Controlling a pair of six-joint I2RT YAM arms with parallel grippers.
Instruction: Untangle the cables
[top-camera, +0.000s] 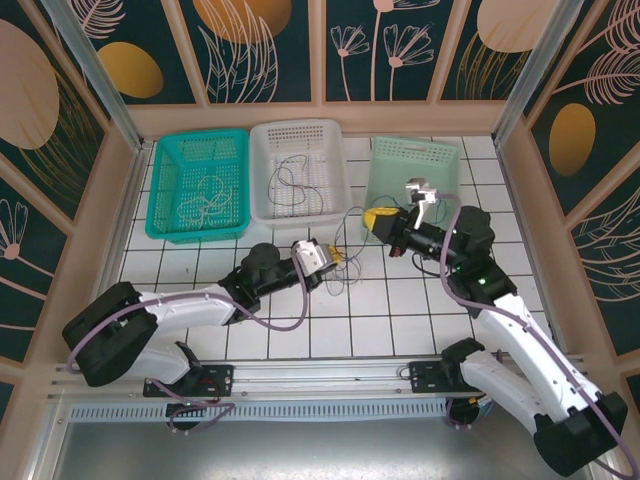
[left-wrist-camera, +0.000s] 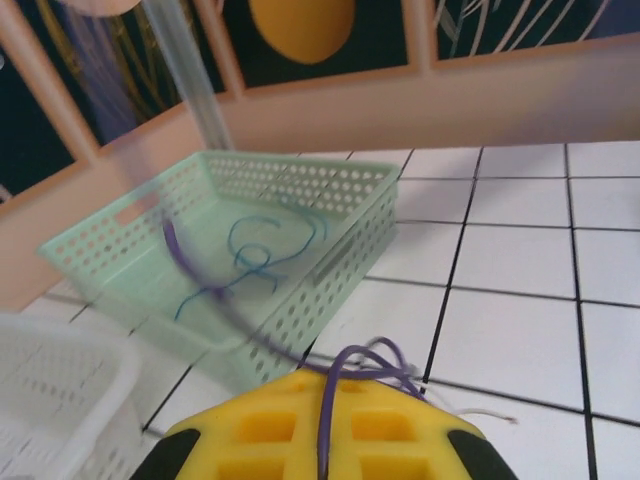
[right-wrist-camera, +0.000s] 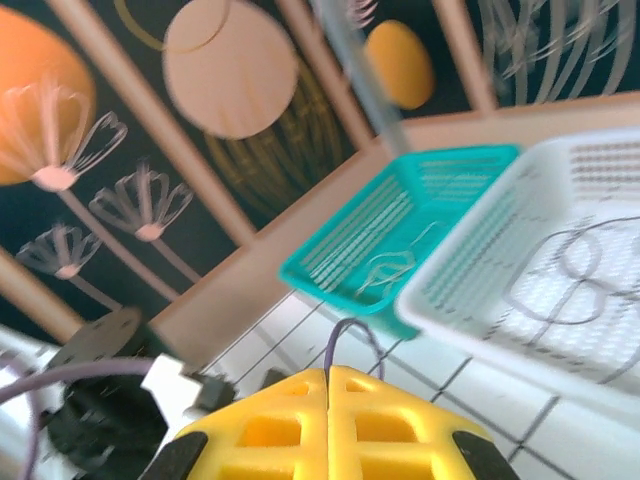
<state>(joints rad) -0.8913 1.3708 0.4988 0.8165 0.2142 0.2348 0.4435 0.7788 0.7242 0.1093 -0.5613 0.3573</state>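
A thin purple-dark cable (left-wrist-camera: 326, 420) runs through my left gripper (left-wrist-camera: 335, 376), whose yellow jaws are shut on it; it loops just past the tips (left-wrist-camera: 385, 358), and a pale strand (left-wrist-camera: 482, 411) lies on the tiles beside it. My right gripper (right-wrist-camera: 328, 372) is also shut on a purple cable loop (right-wrist-camera: 345, 333). In the top view the left gripper (top-camera: 338, 258) and right gripper (top-camera: 373, 219) sit close together over the tiles, with thin dark wires (top-camera: 346, 240) strung between them. A blue cable (left-wrist-camera: 262, 255) lies in the green basket, a pale one (right-wrist-camera: 390, 266) in the teal basket, a dark one (right-wrist-camera: 566, 292) in the white basket.
Three baskets stand in a row at the back: teal (top-camera: 160, 190), white (top-camera: 262, 140) and pale green (top-camera: 384, 150). The green basket's perforated wall (left-wrist-camera: 330, 270) is just beyond my left jaws. Wooden walls and metal posts enclose the tiled table (top-camera: 380, 310).
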